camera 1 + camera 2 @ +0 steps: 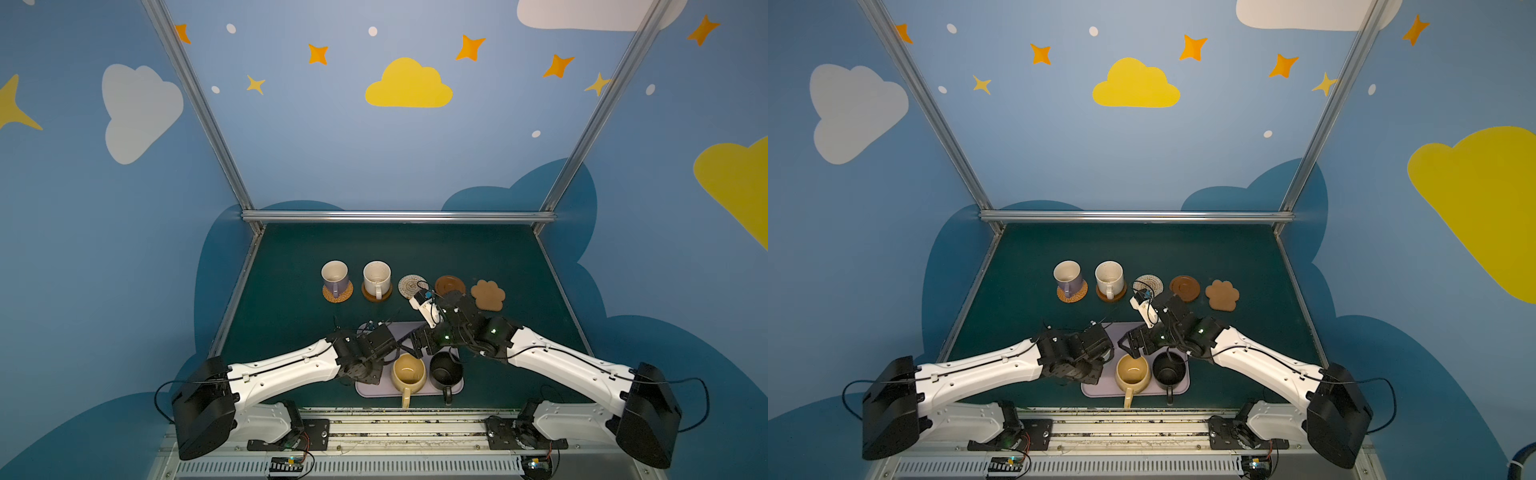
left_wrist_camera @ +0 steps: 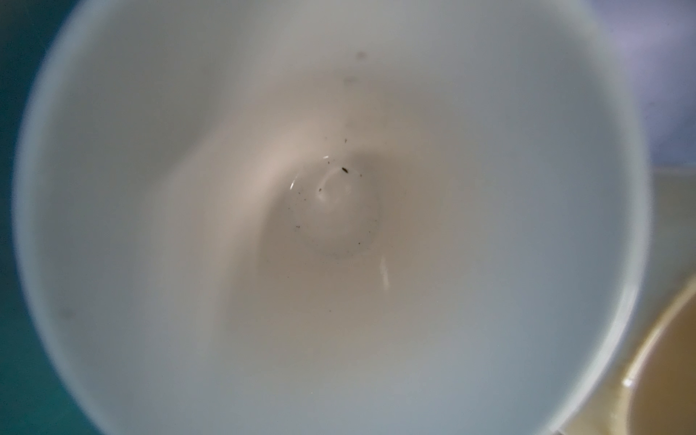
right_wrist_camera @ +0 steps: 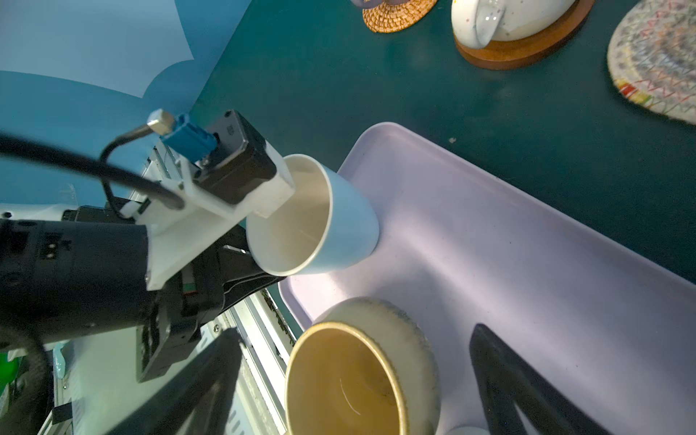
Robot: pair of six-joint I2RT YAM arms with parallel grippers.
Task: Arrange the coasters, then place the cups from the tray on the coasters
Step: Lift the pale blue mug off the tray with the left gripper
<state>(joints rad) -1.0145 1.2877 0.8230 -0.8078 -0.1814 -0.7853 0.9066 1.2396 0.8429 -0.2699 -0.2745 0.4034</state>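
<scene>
L grip: left gripper (image 3: 248,263) closed, clamped at the rim side of the light blue mug (image 3: 346,229); exact pinch spot is hidden behind the wall.
Blue mug pose: base at the corner of the tray (image 3: 527,244), mouth right at the fingers; seated or lifted, cannot tell. Left wrist view looks straight into its pale glossy inside, dark specks at the bottom.
R grip: right gripper (image 3: 354,328) spread wide, holding nothing; mustard mug (image 3: 361,371) sits below, between the two fingers, no contact seen.
Black mug: black mug (image 1: 445,370) just right of it, under the right wrist, on the tray.
Room: grippers close together over the tray; bare smooth lilac floor ahead of them, low rounded rim, then open green mat (image 1: 415,249).
Row beyond fingertips: lilac mug (image 1: 335,276) on tan woven round (image 1: 347,296); cream mug (image 1: 377,274) on dark wooden disc (image 3: 527,51); bare whitish woven round (image 1: 409,284), brown wooden disc (image 1: 450,284), cork paw (image 1: 488,294).
Shapes: light blue mug tapered, straight-walled; mustard mug squat, rounded.
</scene>
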